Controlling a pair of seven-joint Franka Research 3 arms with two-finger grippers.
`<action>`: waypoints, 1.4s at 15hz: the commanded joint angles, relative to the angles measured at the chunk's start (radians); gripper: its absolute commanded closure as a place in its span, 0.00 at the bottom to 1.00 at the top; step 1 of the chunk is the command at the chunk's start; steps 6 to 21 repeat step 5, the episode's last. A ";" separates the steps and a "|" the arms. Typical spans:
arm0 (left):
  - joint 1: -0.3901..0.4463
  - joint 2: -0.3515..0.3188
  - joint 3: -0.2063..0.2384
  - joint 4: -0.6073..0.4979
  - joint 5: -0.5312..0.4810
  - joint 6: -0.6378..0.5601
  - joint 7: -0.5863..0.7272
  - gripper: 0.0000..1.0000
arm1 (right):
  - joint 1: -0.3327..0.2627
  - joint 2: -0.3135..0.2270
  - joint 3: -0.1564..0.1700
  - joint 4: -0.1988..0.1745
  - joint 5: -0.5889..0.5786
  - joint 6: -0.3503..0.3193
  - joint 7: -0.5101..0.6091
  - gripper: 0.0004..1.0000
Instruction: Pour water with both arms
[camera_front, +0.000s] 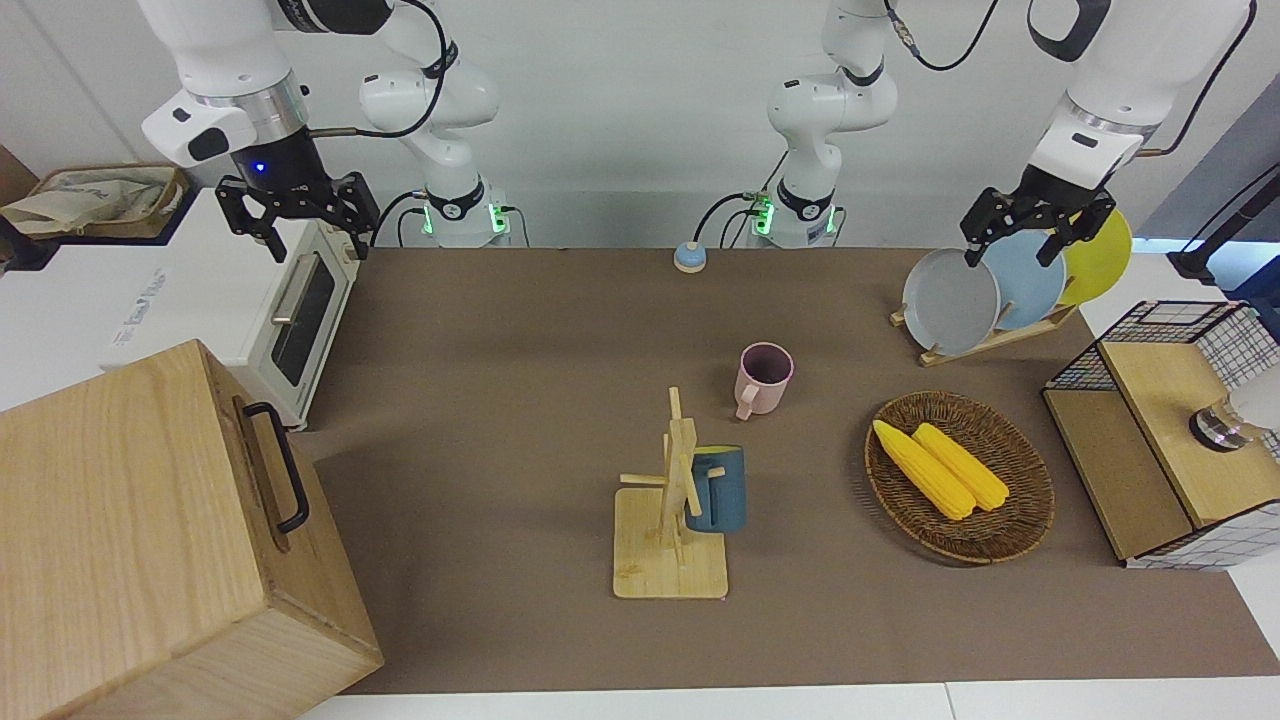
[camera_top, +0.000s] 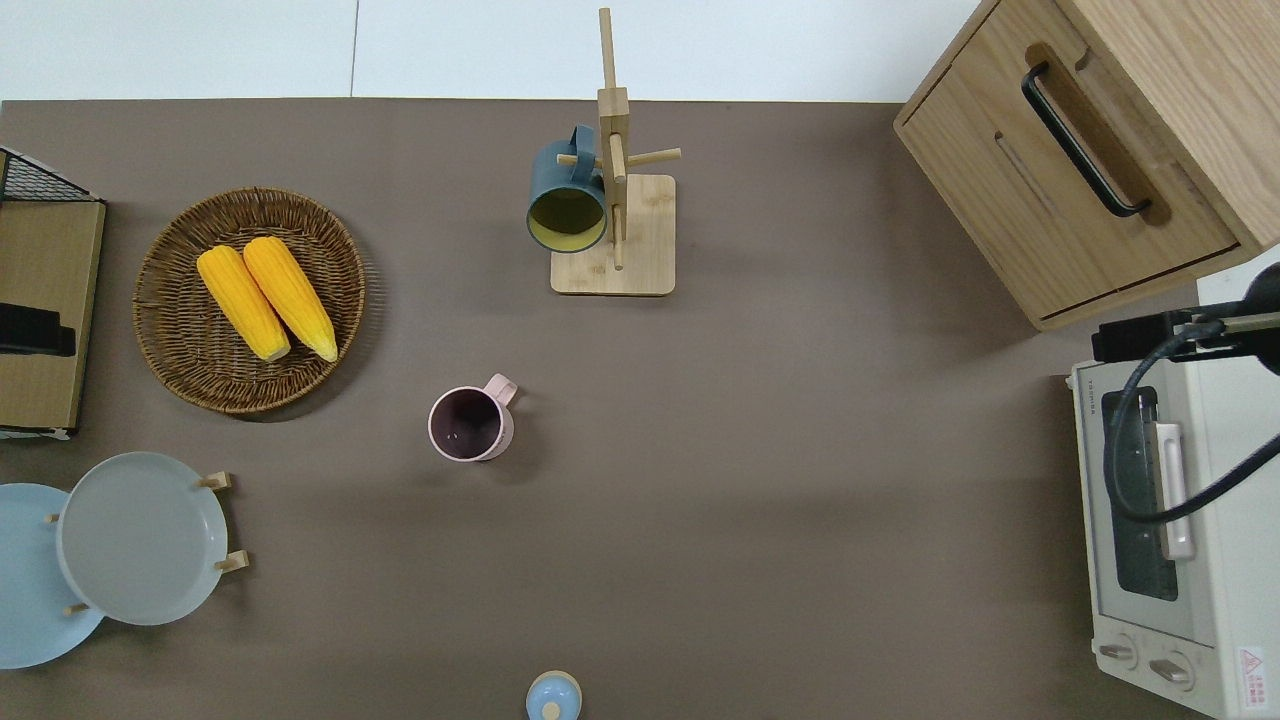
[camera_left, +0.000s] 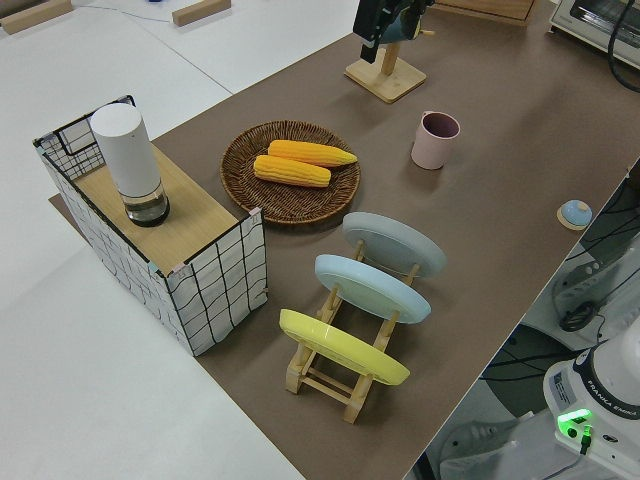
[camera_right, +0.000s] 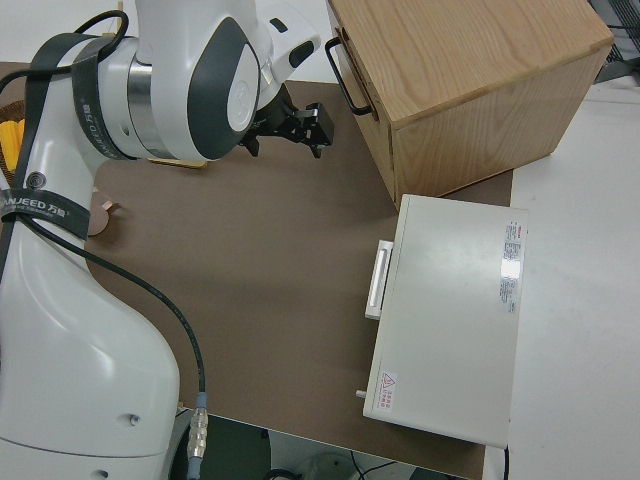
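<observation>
- At the robots' edge of the table (camera_front: 560, 330), both arms are raised: the right hand (camera_front: 297, 212) hangs with fingers spread and empty at the toaster oven (camera_front: 300, 310) end, and the left hand (camera_front: 1040, 222) hangs high near the corn basket, apparently open too, though that is harder to judge.
- Mid-table stands the pink mug (camera_top: 470, 423), upright with its mouth up, likely meant to receive the water; it sits well apart from both hands.
- Farther out, the blue mug (camera_top: 566, 195) hangs by its handle on the wooden mug tree (camera_top: 613, 235), stored off the table, probably the one to fetch and pour from.
- Nothing is gripped yet.
</observation>
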 joint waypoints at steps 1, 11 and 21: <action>-0.003 -0.019 -0.056 -0.026 0.012 -0.015 0.001 0.00 | 0.001 -0.006 -0.002 0.000 0.009 -0.007 -0.014 0.01; -0.003 -0.020 -0.065 -0.025 -0.014 -0.017 0.004 0.00 | 0.001 -0.006 -0.002 0.000 0.009 -0.007 -0.014 0.01; -0.003 -0.020 -0.065 -0.025 -0.014 -0.017 0.004 0.00 | 0.001 -0.006 -0.002 0.000 0.009 -0.007 -0.014 0.01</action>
